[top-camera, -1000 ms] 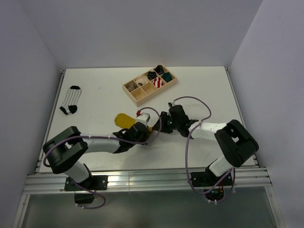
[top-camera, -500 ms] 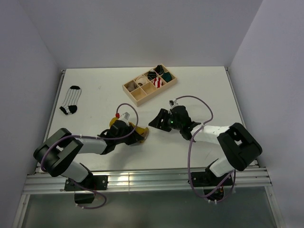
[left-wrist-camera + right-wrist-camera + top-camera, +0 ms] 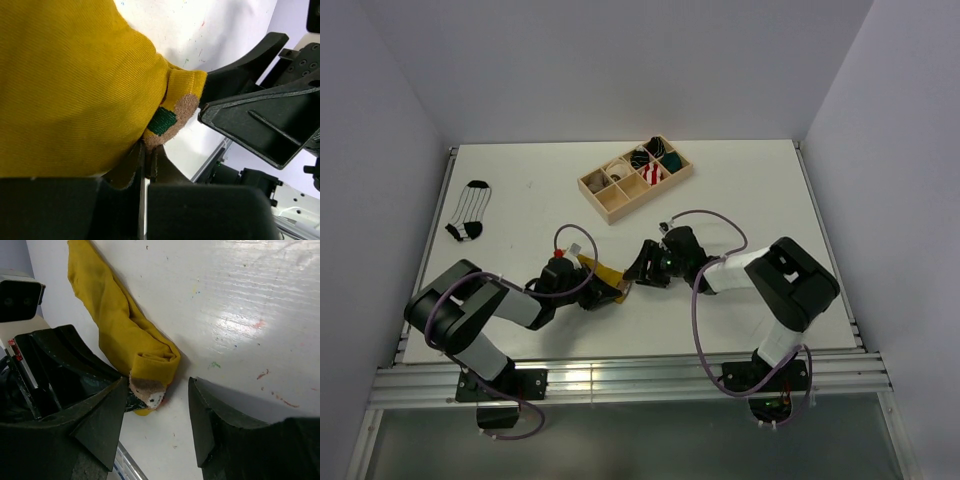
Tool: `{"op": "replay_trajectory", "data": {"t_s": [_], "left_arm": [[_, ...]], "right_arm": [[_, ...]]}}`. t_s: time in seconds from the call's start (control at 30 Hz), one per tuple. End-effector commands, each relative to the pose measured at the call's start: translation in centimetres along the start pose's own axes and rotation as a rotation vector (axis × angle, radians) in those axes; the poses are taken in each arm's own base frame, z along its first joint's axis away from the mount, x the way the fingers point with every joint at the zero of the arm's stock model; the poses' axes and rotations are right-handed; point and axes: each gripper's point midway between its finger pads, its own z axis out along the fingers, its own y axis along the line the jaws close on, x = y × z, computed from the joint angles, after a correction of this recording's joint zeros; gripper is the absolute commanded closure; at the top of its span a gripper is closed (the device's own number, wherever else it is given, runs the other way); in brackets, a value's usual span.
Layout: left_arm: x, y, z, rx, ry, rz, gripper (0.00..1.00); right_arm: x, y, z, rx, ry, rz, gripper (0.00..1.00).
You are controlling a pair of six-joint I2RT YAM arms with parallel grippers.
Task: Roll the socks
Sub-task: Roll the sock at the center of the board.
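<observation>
The mustard-yellow sock lies folded over near the table's front middle. My left gripper is shut on its folded end; the left wrist view shows the sock filling the frame and its brown and green patch pinched between the fingers. My right gripper is open just right of that end; in the right wrist view the sock's folded tip sits between its spread fingers, untouched. The white sock with black stripes lies flat at the far left, away from both grippers.
A wooden compartment tray stands at the back middle and holds rolled bundles, among them a red-and-white one and a teal one. The two grippers are close together. The table's raised rim runs along the left.
My left gripper has drawn back toward the left with the yellow sock, which is now folded over at its end. My right gripper has moved left and closed in on it, still open.
</observation>
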Motion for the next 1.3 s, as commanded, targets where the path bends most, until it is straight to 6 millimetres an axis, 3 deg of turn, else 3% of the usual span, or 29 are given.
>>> {"op": "replay_trajectory", "data": {"t_s": [0.0,0.17,0.33,0.47,0.57,0.7,0.73,0.77,0.83,0.9,1.07,1.17,1.27], "left_arm": [[1.0,1.3,0.0,-0.032,0.047,-0.034,1.00],[0.7,1.5,-0.1,-0.053,0.039,-0.034,1.00],[0.8,1.9,-0.3,-0.065,0.042,-0.045,1.00],[1.0,2.4,-0.2,-0.074,0.057,-0.053,1.00],[0.9,2.6,-0.2,-0.082,0.064,-0.033,0.99],[-0.3,2.0,0.2,-0.124,0.053,0.051,0.82],[-1.1,1.7,0.1,-0.133,0.022,0.100,0.73],[-1.0,2.6,-0.2,-0.191,0.029,0.107,0.68],[-2.3,1.4,-0.3,-0.200,-0.007,0.177,0.62],[-4.2,1.1,-0.6,-0.253,-0.071,0.230,0.61],[-7.5,-2.5,-1.7,-0.230,-0.190,0.467,0.59],[-7.5,-5.4,-2.1,-0.210,-0.240,0.619,0.56],[-5.7,-7.8,-1.9,-0.194,-0.278,0.744,0.56]], "right_arm": [[-0.6,1.4,0.8,-0.039,-0.007,-0.014,0.41],[-0.1,0.2,1.6,-0.009,0.006,-0.001,0.46],[0.3,-0.5,2.3,-0.008,0.023,0.011,0.60],[0.2,-0.1,2.3,-0.028,0.024,0.002,0.77],[0.0,-0.2,1.9,-0.006,0.017,-0.021,1.00],[-0.7,-0.2,1.3,0.026,0.001,-0.058,1.00],[-1.1,-0.1,1.2,0.034,-0.005,-0.076,1.00],[-1.0,-0.6,1.1,0.069,0.001,-0.079,1.00],[-1.4,-0.5,0.7,0.086,-0.010,-0.103,1.00],[-1.7,-1.1,0.1,0.138,-0.021,-0.107,1.00],[-2.4,-1.7,-1.1,0.235,-0.030,-0.113,1.00],[-3.0,-1.6,-1.6,0.270,-0.042,-0.111,1.00],[-3.1,-1.5,-1.7,0.289,-0.037,-0.105,1.00]]}}
